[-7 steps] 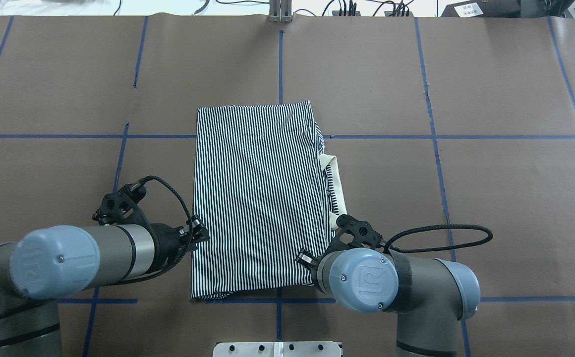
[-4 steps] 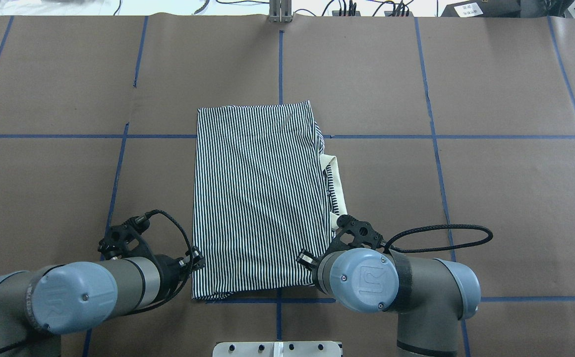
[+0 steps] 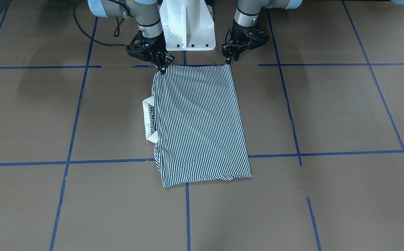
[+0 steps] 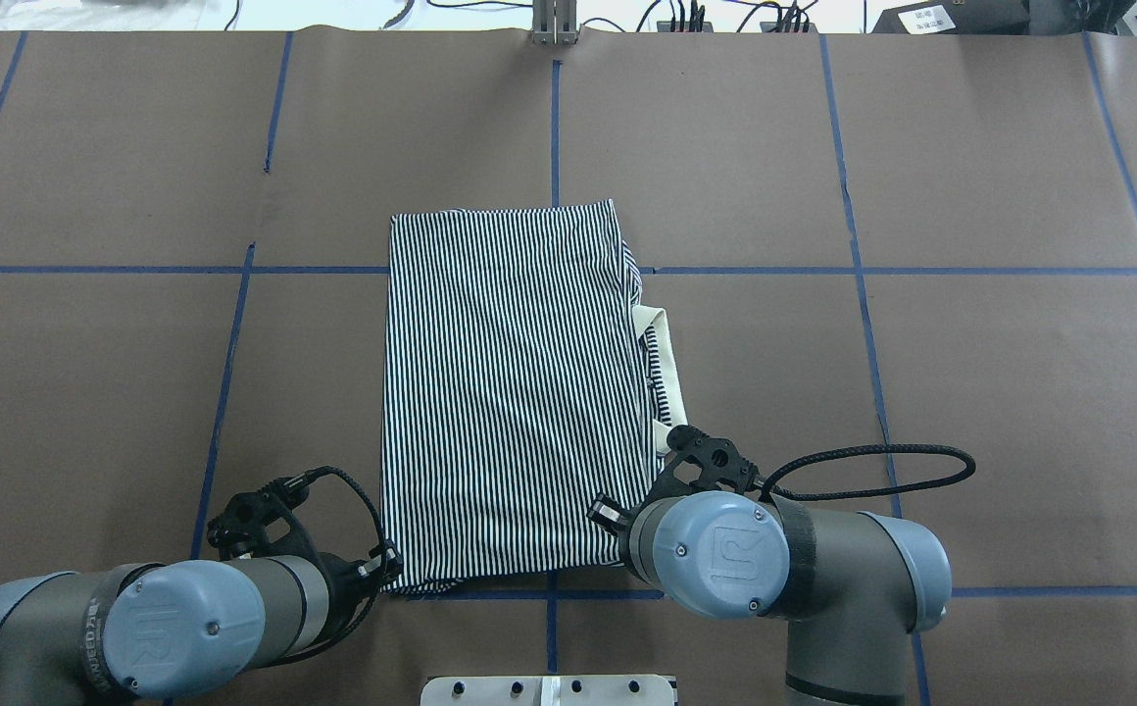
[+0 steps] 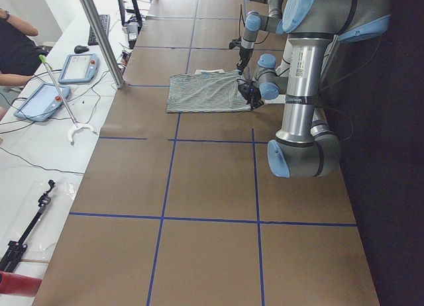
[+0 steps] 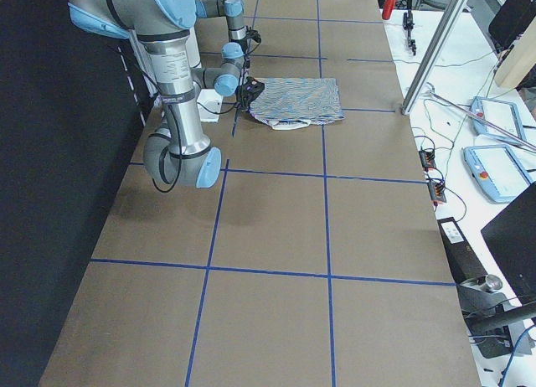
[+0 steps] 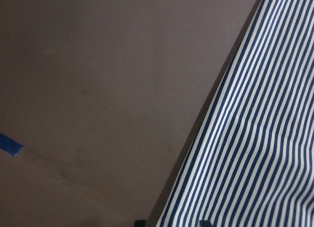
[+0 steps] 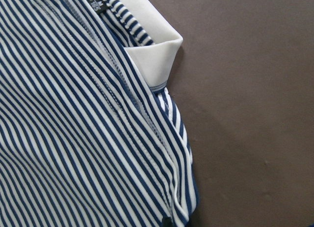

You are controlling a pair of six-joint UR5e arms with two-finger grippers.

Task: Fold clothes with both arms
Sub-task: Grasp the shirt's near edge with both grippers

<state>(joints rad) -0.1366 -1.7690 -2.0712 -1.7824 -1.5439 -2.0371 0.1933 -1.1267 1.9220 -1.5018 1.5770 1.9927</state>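
Bench [image 4: 921, 412]: brown paper cover, blue tape grid. The polo shirt [image 4: 510, 392] lies flat, folded to a long rectangle, straight out from the pedestal base [image 3: 187, 24], with one short edge nearest the base. Both tools sit at that edge, one per corner, presumably so the next fold lifts evenly. Right tool [image 3: 162, 67]: tips meet on its corner and appear pinched on the cloth. Left tool [image 3: 228, 59]: jaws apart, straddling the shirt's side edge, not clamped. The cream collar [image 4: 664, 338] pokes out on the right tool's side.
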